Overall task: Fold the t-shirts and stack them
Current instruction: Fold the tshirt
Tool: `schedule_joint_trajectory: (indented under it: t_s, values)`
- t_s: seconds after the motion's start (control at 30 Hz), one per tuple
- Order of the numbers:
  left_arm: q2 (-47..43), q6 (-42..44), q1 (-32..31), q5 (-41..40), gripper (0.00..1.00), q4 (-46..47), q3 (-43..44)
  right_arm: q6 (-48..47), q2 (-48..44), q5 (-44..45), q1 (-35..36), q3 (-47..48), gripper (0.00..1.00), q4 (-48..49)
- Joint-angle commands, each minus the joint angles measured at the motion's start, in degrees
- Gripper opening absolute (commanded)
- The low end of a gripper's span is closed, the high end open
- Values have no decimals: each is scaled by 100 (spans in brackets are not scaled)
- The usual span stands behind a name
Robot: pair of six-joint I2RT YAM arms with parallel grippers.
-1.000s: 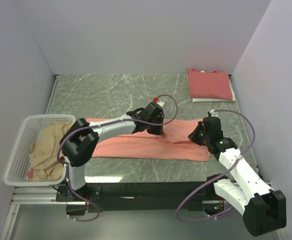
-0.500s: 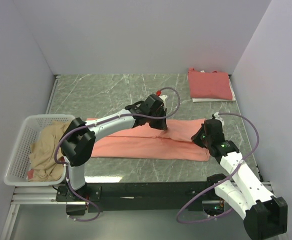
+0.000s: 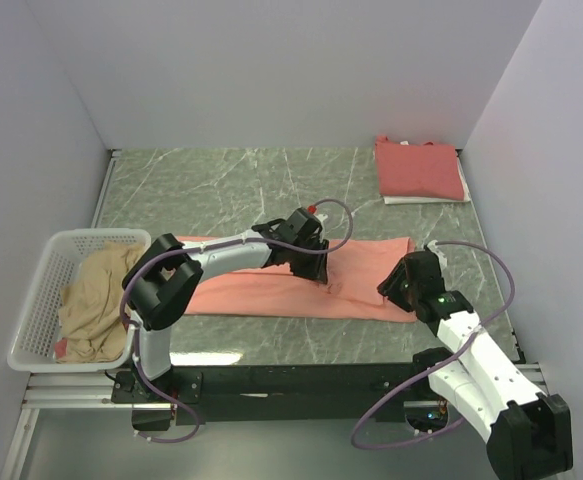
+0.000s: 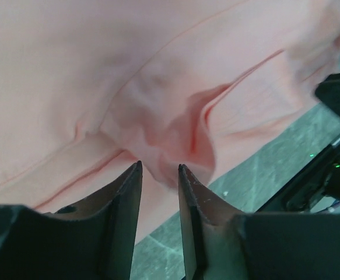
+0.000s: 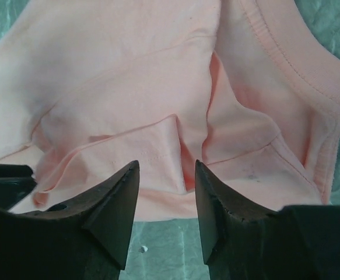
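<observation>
A salmon t-shirt [image 3: 261, 290] lies folded in a long band across the table's middle. My left gripper [image 3: 321, 268] is over the band's middle, jaws a little apart and empty; in the left wrist view [image 4: 158, 166] a pucker of shirt cloth [image 4: 175, 134] sits just past the tips. My right gripper [image 3: 395, 289] is at the band's right end, open and empty. In the right wrist view [image 5: 165, 163] it hovers over the shirt's [image 5: 129, 87] near edge, by the collar [image 5: 298, 76]. A folded red t-shirt [image 3: 419, 168] lies at the back right.
A white basket [image 3: 31, 300] at the left edge holds a crumpled tan shirt [image 3: 96, 295]. White walls close in the back and both sides. The green marble tabletop [image 3: 221, 190] shows behind the band and in a strip in front of it.
Both grippers have come toward the near edge. The cloth that stood raised under the left gripper is lower, and the band lies flatter. The right gripper has barely shifted sideways.
</observation>
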Motion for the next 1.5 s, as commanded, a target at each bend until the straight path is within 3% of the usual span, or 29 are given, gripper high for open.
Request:
schedule_joint_trajectory:
  t_s: [0.0, 0.3, 0.4, 0.67, 1.27, 1.47]
  values:
    - [-40, -109, 10, -32, 37, 236, -130, 64, -124, 126, 35, 75, 50, 148]
    - [-488, -232, 10, -763, 30, -98, -7, 28, 34, 12, 140, 286, 42, 358]
    - [-620, -241, 1, -606, 18, -143, 28, 134, 201, -111, 254, 330, 41, 595]
    - [-515, -513, -51, 326, 8, 349, -34, 353, 825, -322, 360, 182, 32, 1140]
    - [-137, -566, -280, 933, 8, 728, 1, 916, 694, 38, 325, -496, 27, 948]
    - [118, -566, -297, 583, 6, 605, -112, 1013, 711, 161, 263, -487, 27, 772]
